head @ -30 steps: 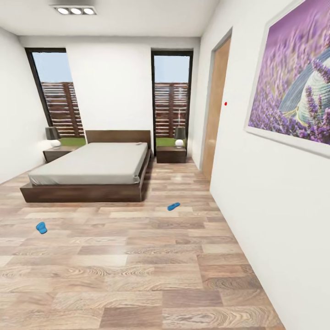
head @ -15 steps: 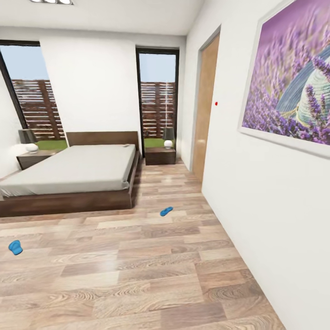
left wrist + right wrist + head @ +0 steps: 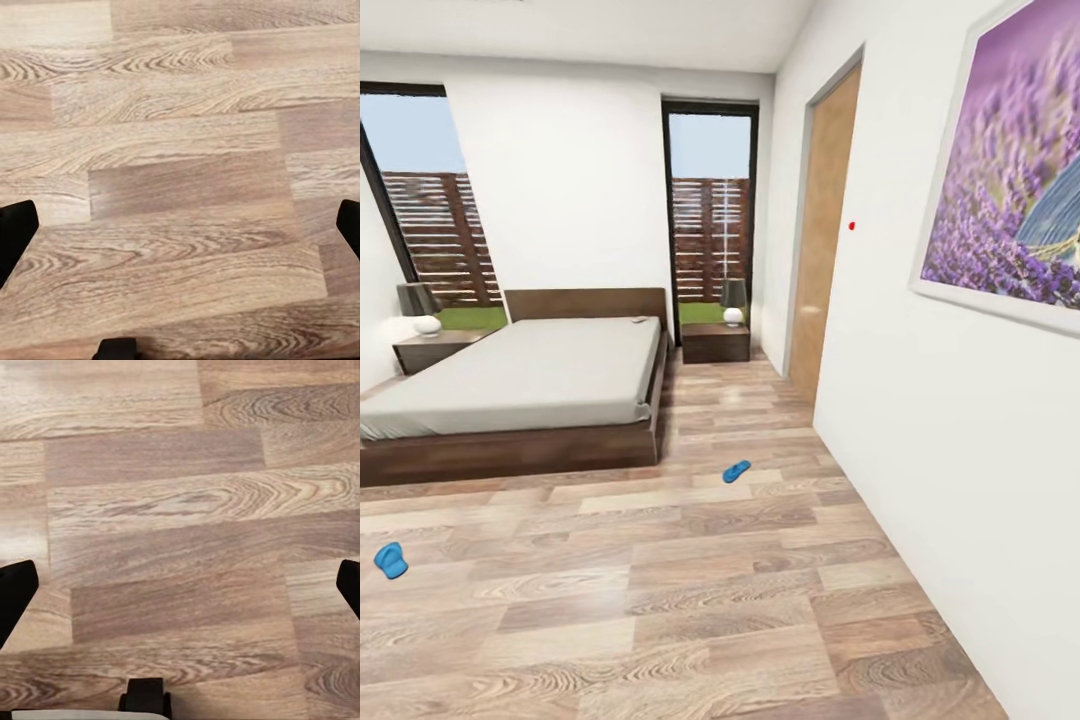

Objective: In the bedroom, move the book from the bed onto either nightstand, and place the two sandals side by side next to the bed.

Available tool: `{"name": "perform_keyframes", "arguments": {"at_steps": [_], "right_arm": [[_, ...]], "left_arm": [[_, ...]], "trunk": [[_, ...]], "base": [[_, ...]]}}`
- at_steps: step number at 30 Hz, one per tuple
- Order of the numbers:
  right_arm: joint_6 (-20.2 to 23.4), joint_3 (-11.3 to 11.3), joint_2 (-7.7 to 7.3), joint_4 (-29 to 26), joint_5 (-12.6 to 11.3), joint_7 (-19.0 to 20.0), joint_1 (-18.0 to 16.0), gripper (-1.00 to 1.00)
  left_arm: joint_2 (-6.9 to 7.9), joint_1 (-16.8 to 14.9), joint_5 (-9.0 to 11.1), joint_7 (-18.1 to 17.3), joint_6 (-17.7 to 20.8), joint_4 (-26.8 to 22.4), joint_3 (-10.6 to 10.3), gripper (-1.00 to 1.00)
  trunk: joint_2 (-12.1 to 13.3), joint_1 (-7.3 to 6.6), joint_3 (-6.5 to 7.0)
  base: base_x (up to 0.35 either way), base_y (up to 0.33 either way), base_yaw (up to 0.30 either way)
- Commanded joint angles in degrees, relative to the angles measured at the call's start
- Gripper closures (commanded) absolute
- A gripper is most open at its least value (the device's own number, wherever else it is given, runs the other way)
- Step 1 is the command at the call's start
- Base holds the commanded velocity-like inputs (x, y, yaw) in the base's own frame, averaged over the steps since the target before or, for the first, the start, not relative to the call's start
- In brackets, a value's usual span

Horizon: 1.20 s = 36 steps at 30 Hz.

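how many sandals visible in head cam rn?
2. One sandal lies on the floor past the bed's foot corner, toward the door wall; the other sandal lies far apart near the view's left edge.

The bed, dark wood under a flat grey mattress, is sitting against the far wall between two nightstands. A small book is lying near its headboard. Two blue sandals are lying well apart on the plank floor
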Motion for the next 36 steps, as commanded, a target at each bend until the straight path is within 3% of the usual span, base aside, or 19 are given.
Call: {"name": "perform_keyframes", "arguments": {"at_steps": [1, 8, 29, 34, 36], "right_arm": [[-0.2, 0.0, 0.01, 0.0, 0.0, 0.0, 0.0, -1.0], [-0.2, 0.0, -0.02, 0.0, 0.0, 0.0, 0.0, -1.0], [-1.4, 0.0, 0.12, -0.9, 0.2, -0.2, -0.1, -1.0], [-2.8, 0.0, 0.15, -5.9, 0.1, 0.0, -0.6, -1.0], [-3.0, -0.1, 0.15, -8.7, -0.2, 0.1, -0.7, -1.0]], "left_arm": [[0.0, 0.0, 0.0, -0.1, -0.1, 0.0, 0.0, -1.0], [0.0, 0.0, -0.1, -0.1, -0.1, 0.0, -0.1, -1.0], [-0.52, -0.1, -0.2, 0.0, -0.1, -0.8, 0.0, -1.0], [-0.72, -0.9, -1.2, 0.0, -0.1, -4.2, -0.3, -1.0], [-1.01, -1.7, -1.4, 0.0, 0.0, -5.7, -1.5, -1.0]], "trunk": [[0.0, 0.02, -0.05], [0.0, 0.02, -0.05], [0.0, 0.02, -0.05], [0.0, 0.02, -0.05], [0.0, 0.02, -0.05]], "base": [[0.19, 0.285, 0.0], [0.25, 0.207, 0.0], [0.328, 0.036, 0.0], [0.331, 0.013, 0.0], [0.331, 0.003, 0.0]]}}
